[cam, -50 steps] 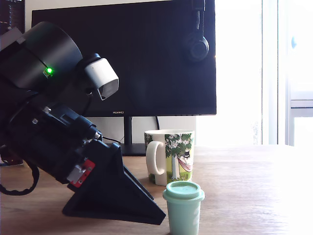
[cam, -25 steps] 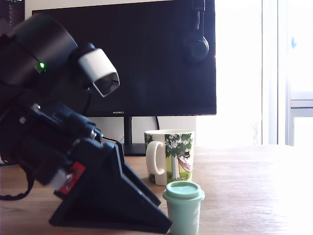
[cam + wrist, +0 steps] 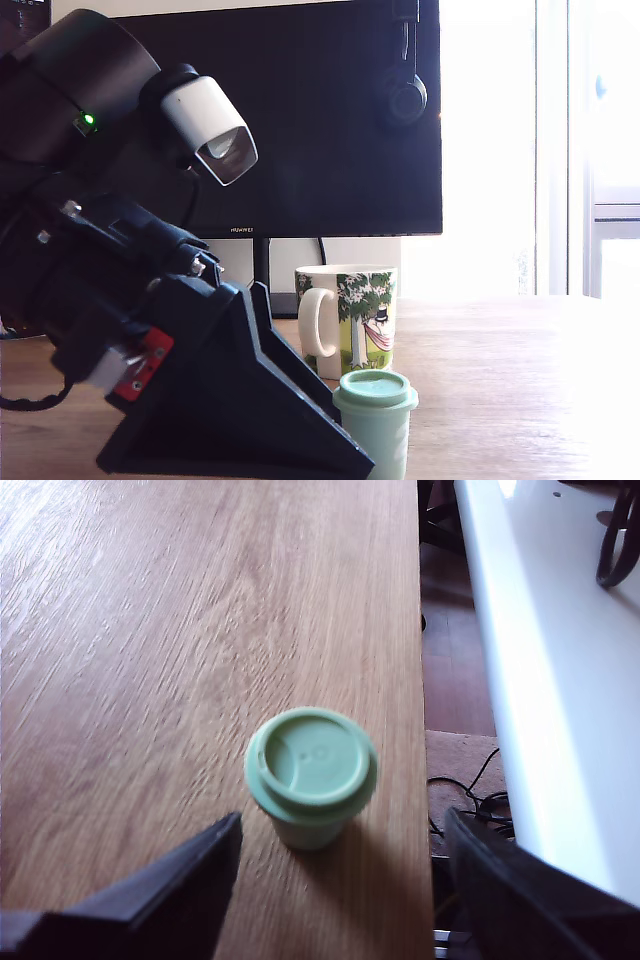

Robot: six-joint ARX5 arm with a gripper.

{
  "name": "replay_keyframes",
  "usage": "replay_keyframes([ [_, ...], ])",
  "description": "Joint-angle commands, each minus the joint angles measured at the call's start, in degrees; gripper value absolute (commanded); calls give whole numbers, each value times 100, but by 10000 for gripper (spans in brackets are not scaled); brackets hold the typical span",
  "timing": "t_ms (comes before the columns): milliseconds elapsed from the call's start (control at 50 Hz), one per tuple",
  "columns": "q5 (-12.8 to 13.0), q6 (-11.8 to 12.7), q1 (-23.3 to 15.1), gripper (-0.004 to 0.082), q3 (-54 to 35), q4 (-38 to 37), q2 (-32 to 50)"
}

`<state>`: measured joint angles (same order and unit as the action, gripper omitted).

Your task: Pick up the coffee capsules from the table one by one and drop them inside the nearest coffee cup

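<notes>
A mint-green coffee capsule [image 3: 376,427] stands upright on the brown wood-grain table [image 3: 520,380], at the front of the exterior view. Just behind it is the coffee cup [image 3: 350,318], a white mug with a tree picture, its handle toward the exterior view's left. My gripper [image 3: 347,440] reaches in low from the exterior view's left. Its black fingers are open and their tips are level with the capsule. In the wrist view the capsule [image 3: 311,770] sits between the two fingertips [image 3: 215,845] with a gap on each side, close to the table [image 3: 150,630] edge.
A dark monitor [image 3: 300,120] on a stand fills the back, with headphones [image 3: 402,92] hung on it. Bright window light washes out the exterior view's right. Beyond the table edge, the wrist view shows a white ledge [image 3: 560,680] and floor cables [image 3: 478,798].
The arm has moved toward the exterior view's right and risen slightly. Its fingertips went from short of the green capsule to alongside it. The capsule and mug have not moved.
</notes>
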<state>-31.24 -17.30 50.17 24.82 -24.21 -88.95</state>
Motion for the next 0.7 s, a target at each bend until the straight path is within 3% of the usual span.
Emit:
replay_keyframes([
  [0, -7, -68, 26, 586, -116, -81, 55],
  [680, 173, -94, 111, 583, -109, -498, -118],
])
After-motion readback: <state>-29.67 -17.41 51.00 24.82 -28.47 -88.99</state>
